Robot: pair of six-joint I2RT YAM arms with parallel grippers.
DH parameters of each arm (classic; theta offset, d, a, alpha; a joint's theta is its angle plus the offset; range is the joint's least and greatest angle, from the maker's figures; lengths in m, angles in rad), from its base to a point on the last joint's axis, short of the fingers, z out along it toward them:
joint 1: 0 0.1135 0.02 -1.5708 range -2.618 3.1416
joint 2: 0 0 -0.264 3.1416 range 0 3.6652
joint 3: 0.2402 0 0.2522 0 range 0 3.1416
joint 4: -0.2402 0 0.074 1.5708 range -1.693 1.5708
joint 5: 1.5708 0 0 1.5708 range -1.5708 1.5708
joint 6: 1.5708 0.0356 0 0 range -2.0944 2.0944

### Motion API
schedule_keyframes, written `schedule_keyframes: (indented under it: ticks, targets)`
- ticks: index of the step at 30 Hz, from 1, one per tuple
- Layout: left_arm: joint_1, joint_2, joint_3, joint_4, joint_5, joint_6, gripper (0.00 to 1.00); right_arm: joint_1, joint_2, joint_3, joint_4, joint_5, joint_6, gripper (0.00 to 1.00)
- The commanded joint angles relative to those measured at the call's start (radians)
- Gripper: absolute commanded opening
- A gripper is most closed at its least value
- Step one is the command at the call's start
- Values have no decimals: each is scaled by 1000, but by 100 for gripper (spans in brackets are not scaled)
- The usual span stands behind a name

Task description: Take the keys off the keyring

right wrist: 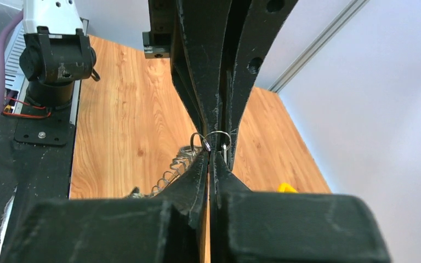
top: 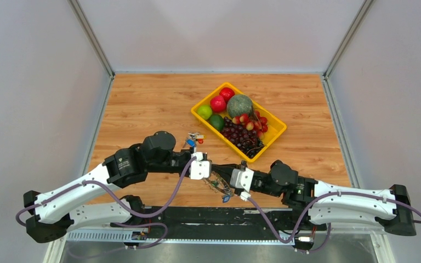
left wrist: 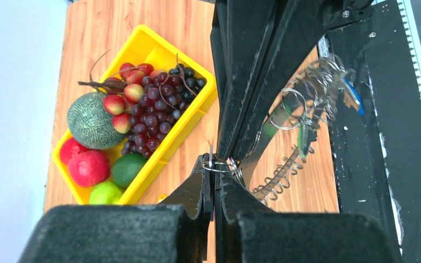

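Left tool (left wrist: 215, 164) and right tool (right wrist: 215, 149) are meeting tip to tip, both pinching shut on the keyring's (left wrist: 285, 164) thin wire, lower centre of the top view, over the desk's (top: 142, 109) near edge. Judging: ring-bracing step, some keys already off. The next move is calling for one tool to regrip a key. In the left wrist view the ring's long axis is running lower centre to upper right, with the green key (left wrist: 306, 137) and blue key (left wrist: 354, 97) trailing there. Beyond: loose bunch (top: 194, 138), yellow fruit tray (top: 271, 121).

a robotics lab test cell: white panel walls (top: 33, 82) on aluminium rails (top: 90, 35) box in a wooden worktop (top: 153, 104).
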Motion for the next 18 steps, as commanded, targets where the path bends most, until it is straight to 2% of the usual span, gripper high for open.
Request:
schedule_keyframes:
  ticks: [1, 5, 12, 15, 18]
  targets:
    - [-5, -45, -62, 73, -17, 32, 0, 22, -31, 67, 184, -75, -83, 4]
    - [-4, -84, -108, 100, -49, 65, 0, 22, -6, 98, 163, -84, -88, 2]
    - [-5, -167, -184, 178, -88, 97, 0, 21, -37, 51, 192, -55, -33, 0]
    - [-4, -222, -225, 223, -76, 128, 0, 20, -62, 13, 178, 26, 25, 6]
    - [-4, -246, -259, 237, -56, 157, 0, 18, -85, -40, 161, 65, 88, 9]
